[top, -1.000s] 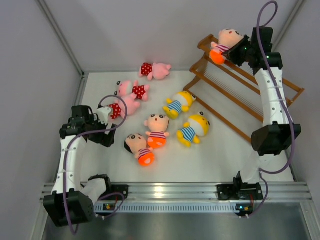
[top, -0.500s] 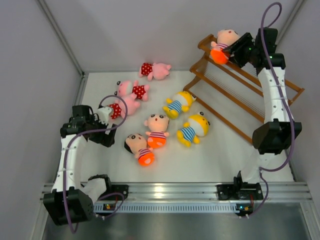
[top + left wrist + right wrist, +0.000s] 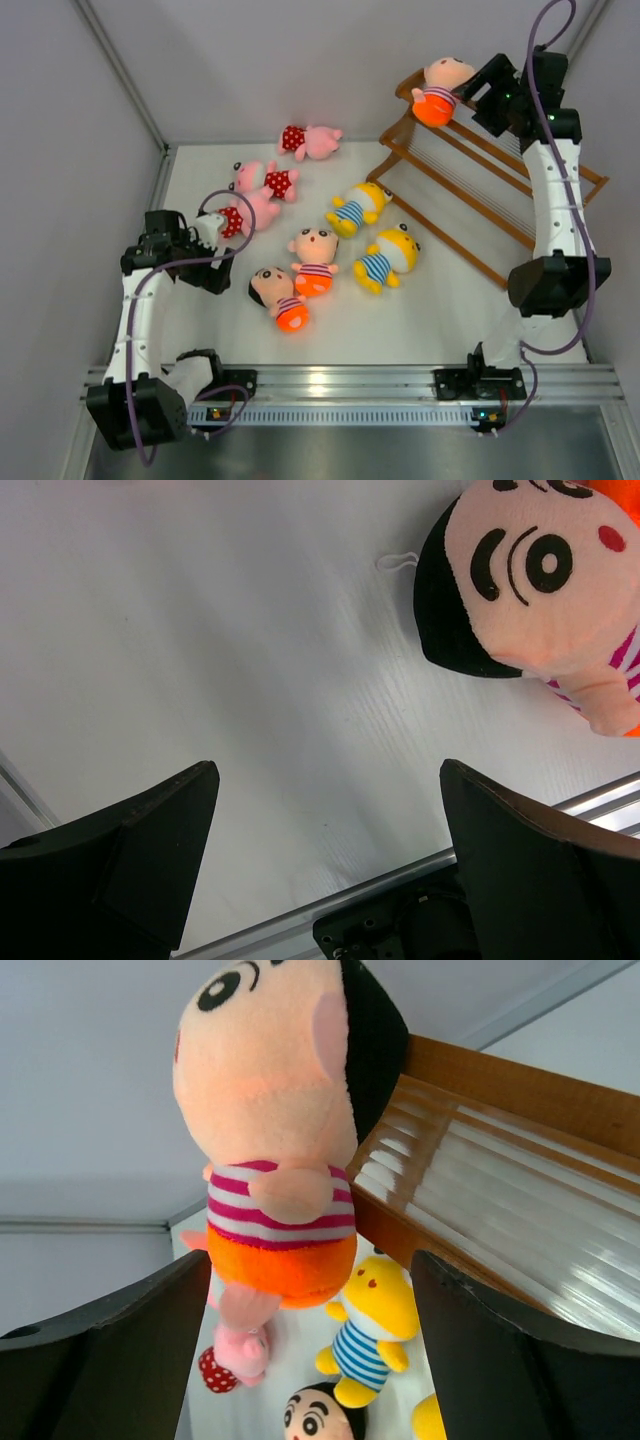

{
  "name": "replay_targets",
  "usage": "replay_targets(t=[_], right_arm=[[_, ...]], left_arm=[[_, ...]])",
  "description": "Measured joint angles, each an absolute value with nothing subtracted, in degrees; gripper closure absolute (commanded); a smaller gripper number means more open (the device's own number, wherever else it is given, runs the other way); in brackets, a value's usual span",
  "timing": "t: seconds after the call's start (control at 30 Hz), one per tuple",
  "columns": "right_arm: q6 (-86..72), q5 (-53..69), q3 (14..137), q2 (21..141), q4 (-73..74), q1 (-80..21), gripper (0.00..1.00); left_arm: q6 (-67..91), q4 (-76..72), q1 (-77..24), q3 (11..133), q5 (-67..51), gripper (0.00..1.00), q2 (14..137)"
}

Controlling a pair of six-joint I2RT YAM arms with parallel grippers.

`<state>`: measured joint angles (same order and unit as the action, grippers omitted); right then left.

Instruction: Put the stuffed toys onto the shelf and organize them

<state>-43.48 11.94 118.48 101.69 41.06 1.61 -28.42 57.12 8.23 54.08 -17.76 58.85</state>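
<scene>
Progress: one of the eight stuffed toys is on the shelf [image 3: 465, 200]; seven lie on the table [image 3: 430, 310].

Table, from the left:
- Three pink dolls [image 3: 265, 182] in red polka dots, two bunched close to the left arm and one further back near the wall.
- Two peach-headed dolls [image 3: 314, 262] side by side at mid-table.
- Two yellow dolls [image 3: 358, 208] in blue-white stripes, just in front of the shelf's lower rail.

Shelf: the shelved doll [image 3: 438, 92], peach-headed with orange shorts, sits at the left end of the top tier against the wooden rail. How firmly it is seated cannot be told. No toy is on the middle or bottom tier.

Judgement: early stage. First placement made, seven to go, sorting by kind not yet begun.

Left arm: folded low at the left side of the table. The left gripper [image 3: 325, 780] hangs over bare surface with jaws wide apart and nothing between them. The head of one peach-headed doll shows just beyond it in the wrist view.

Right arm: stretched up toward the far right corner. The right gripper [image 3: 310, 1265] is level with the top tier, jaws spread to the right of the shelved doll and clear of it. Released, not gripping.
</scene>
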Motion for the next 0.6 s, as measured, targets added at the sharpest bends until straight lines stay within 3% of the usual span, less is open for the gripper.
replay_targets(t=[0.17, 0.33, 0.47, 0.53, 0.6], right_arm=[[-37.2, 10.3, 116.3, 95.5, 40.2, 1.6, 0.18], [-24.3, 10.4, 101.9, 79.4, 34.7, -1.1, 0.23], [-13.3, 12.3, 86.8, 64.6, 27.9, -11.3, 0.25], [-8.4, 14.7, 79.0, 59.2, 24.6, -18.2, 0.31], [-3.7, 15.1, 70.0, 56.0, 18.2, -26.7, 0.30]], left_arm=[[-28.4, 57.1, 8.2, 54.1, -18.2, 0.02, 59.3], [-28.5, 57.1, 8.2, 53.9, -18.5, 0.02, 59.6], [-28.5, 57.1, 8.2, 53.9, -18.6, 0.02, 60.7], [-28.5, 57.1, 8.2, 53.9, -18.6, 0.02, 61.4], [-28.4, 57.1, 8.2, 53.9, -18.6, 0.02, 62.0]])
